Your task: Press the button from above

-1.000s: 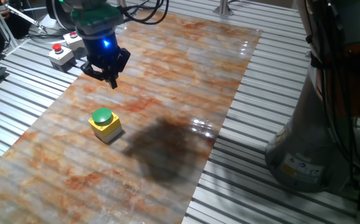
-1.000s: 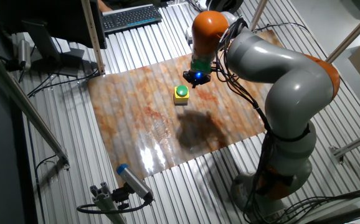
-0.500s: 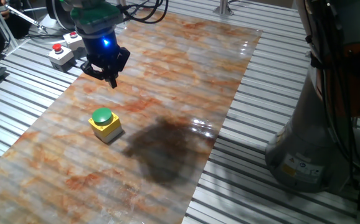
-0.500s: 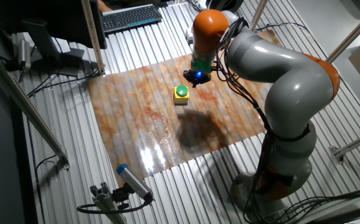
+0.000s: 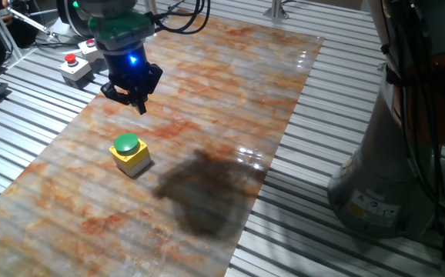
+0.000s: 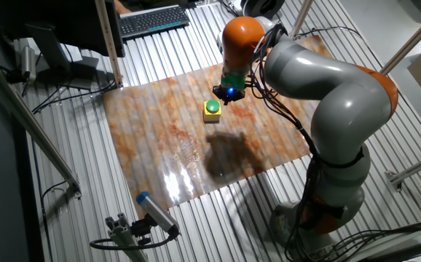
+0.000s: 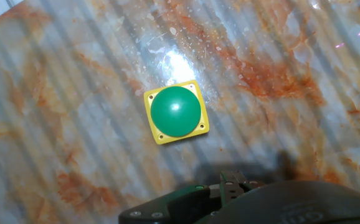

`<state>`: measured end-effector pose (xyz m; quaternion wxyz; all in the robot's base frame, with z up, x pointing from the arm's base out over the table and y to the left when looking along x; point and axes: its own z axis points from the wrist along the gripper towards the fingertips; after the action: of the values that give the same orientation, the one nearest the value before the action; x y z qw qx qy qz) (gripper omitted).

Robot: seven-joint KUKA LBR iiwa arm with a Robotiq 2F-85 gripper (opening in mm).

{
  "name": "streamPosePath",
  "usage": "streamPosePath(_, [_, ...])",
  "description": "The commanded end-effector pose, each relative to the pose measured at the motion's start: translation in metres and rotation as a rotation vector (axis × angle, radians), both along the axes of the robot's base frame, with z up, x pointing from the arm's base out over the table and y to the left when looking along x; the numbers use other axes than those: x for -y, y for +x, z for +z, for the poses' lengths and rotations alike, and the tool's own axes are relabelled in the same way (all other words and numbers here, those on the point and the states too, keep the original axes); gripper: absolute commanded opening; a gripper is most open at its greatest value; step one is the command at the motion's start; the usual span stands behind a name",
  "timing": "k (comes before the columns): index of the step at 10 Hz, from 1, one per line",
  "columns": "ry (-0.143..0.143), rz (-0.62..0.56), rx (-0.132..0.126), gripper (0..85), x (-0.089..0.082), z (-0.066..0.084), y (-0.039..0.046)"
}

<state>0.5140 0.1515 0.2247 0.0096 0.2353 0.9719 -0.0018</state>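
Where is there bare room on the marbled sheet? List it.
Free: the marbled sheet right of the gripper, and the near strip below the button. Crowded: the far left corner, where grey boxes sit beside the sheet.

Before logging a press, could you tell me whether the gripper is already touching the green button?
No, the gripper hangs above the marbled sheet with clear space between it and the green button on its yellow box.

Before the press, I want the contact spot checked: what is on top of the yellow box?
A round green dome button covers most of the yellow box, leaving only its corners and screws visible. Nothing rests on the dome; the end effector is apart from it. The box face beneath is hidden.
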Motion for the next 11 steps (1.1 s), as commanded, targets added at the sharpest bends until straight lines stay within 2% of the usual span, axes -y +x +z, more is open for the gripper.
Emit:
streamPosePath(1, [0.000,0.000,0.000,0.0,0.0001,-0.0002,0.0001])
streamPosePath(6, [0.004,0.005,-0.001,0.0,-0.0037,-0.0024,-0.0043])
streamPosePath(11, [-0.002,0.011,-0.003,0.0,-0.0004,0.0000,-0.0009])
